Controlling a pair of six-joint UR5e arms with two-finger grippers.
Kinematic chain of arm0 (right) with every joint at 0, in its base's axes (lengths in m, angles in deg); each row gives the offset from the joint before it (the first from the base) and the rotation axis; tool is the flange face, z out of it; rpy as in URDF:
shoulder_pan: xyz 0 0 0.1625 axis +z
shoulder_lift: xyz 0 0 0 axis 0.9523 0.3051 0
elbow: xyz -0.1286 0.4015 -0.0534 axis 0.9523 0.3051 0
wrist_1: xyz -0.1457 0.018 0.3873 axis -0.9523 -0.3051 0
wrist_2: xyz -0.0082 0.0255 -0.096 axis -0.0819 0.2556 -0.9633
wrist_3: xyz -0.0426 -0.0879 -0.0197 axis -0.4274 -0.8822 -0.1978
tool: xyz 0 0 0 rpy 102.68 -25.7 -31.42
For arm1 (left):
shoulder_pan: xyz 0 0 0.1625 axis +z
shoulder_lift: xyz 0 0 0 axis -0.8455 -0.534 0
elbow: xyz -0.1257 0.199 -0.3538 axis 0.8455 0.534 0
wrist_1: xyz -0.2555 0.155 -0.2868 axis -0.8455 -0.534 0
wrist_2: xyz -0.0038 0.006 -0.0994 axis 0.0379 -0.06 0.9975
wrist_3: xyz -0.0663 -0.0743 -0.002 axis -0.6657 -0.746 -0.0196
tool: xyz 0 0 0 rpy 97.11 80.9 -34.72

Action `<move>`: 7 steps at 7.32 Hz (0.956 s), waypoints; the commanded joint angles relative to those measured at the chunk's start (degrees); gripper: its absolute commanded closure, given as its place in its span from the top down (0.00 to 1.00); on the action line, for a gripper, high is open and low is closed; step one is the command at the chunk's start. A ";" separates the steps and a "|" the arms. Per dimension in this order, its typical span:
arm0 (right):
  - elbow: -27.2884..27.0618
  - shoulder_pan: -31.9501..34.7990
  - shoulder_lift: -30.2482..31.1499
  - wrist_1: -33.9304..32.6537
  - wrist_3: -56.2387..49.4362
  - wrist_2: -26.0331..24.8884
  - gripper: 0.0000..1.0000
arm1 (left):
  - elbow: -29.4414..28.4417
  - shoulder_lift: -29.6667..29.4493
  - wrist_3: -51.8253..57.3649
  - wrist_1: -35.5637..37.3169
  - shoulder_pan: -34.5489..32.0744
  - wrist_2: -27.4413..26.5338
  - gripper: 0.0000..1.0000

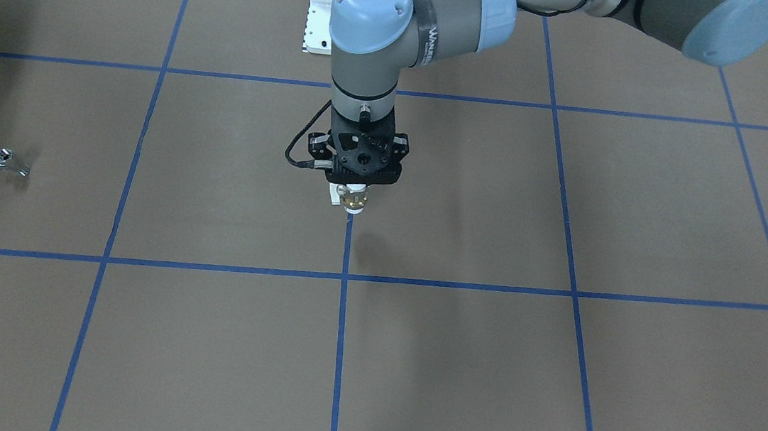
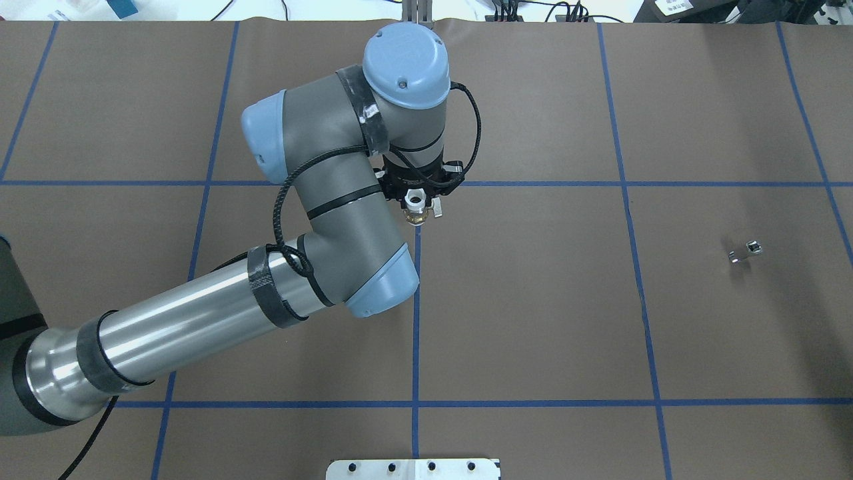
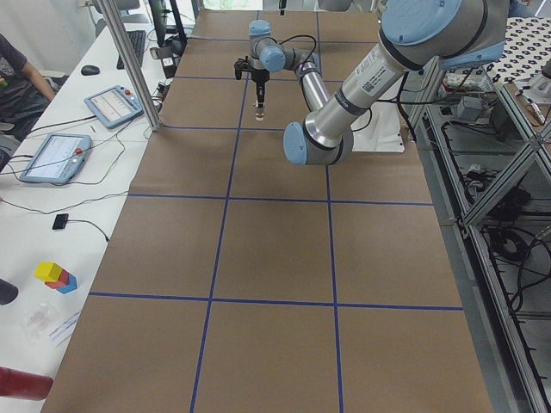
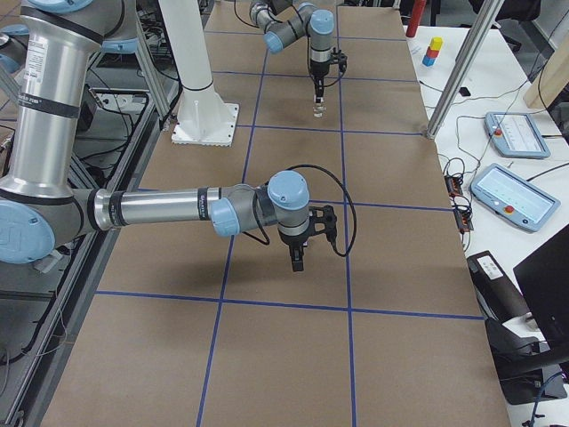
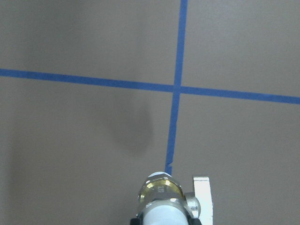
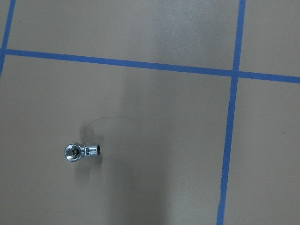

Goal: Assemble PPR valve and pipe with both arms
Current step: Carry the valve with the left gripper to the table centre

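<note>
My left gripper is shut on the PPR valve and holds it a little above the brown table, over a blue tape line near the middle. In the overhead view the valve hangs below the left gripper. The left wrist view shows its brass middle and white side lever. The pipe, a small silver fitting, lies alone on the table's right side; it also shows in the front view and the right wrist view. My right gripper shows only in the exterior right view; it is empty, but I cannot tell whether it is open or closed.
The white bolted pedestal base stands at the robot's edge of the table. Blue tape lines grid the brown surface. A side desk with tablets and metal posts runs along the far side.
</note>
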 commanded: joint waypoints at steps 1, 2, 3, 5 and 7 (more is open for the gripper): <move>0.07 0.00 0.00 0.00 0.07 0.00 1.00 | -6.10 -1.52 0.02 -4.49 0.05 -0.55 0.00; 0.07 0.00 0.00 0.00 0.07 0.00 1.00 | -6.90 -1.70 0.02 -4.40 0.05 -0.46 0.00; 0.07 0.00 0.00 0.00 0.25 0.00 1.00 | -7.35 -1.70 0.02 -4.23 0.05 -0.29 0.00; 0.07 0.00 0.00 0.00 0.95 0.00 1.00 | -8.05 -1.62 -0.06 -4.31 0.13 -0.20 0.00; 0.07 -0.09 0.00 0.00 0.95 0.00 1.00 | -8.14 -1.62 -0.06 -4.58 0.22 -0.20 0.00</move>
